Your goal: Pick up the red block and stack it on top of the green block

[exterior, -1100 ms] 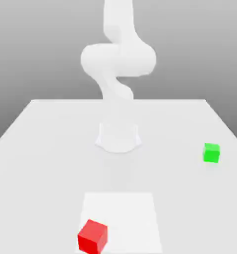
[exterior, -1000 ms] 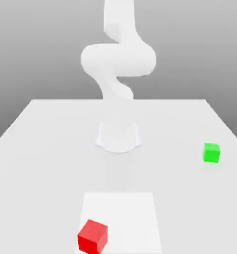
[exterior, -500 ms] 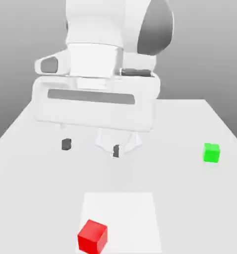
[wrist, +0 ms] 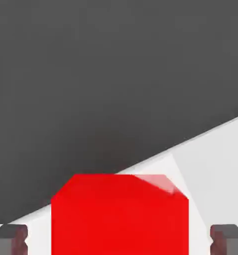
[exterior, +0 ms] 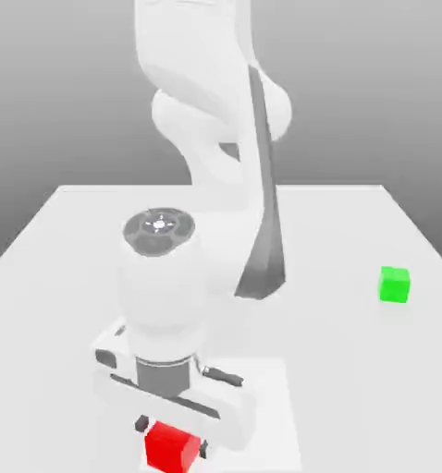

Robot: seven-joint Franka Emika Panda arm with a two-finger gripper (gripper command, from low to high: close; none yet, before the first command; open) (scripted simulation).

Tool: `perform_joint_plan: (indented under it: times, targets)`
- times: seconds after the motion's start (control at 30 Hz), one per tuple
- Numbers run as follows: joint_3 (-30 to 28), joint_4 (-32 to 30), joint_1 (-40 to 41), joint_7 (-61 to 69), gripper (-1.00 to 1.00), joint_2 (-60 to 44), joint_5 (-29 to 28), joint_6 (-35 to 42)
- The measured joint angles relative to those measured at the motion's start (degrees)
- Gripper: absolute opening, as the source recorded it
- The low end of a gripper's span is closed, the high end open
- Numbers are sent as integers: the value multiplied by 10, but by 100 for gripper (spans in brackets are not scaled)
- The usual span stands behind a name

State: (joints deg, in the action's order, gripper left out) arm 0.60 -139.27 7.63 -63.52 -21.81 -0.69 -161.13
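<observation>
Gripper (exterior: 172, 438) is down low at the near end of the desk (exterior: 67, 259), right over the red block (exterior: 172, 450). Jaws are spread, one dark fingertip (exterior: 142, 424) on each side of the cube with a gap showing on both sides in the hand view, so nothing's pinched. Red block (wrist: 120, 214) sits flat on a lighter square patch (exterior: 262, 388) of the desk. Green block (exterior: 394, 284) is off toward the exterior view's right, well apart from the red one, sitting on the desk by itself.
</observation>
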Motion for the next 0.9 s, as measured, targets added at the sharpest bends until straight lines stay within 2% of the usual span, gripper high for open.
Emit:
perform_joint_plan:
  times: [0.13,0.3,0.47,0.67,0.9]
  targets:
    - [0,0,0,-1,-100,-4,-1,-4]
    - [6,-14,0,7,-100,83,5,69]
    - [97,-50,-45,110,-100,144,50,86]
    - [183,-96,-164,251,-100,210,114,97]
    - [233,-152,-306,396,-100,278,162,103]
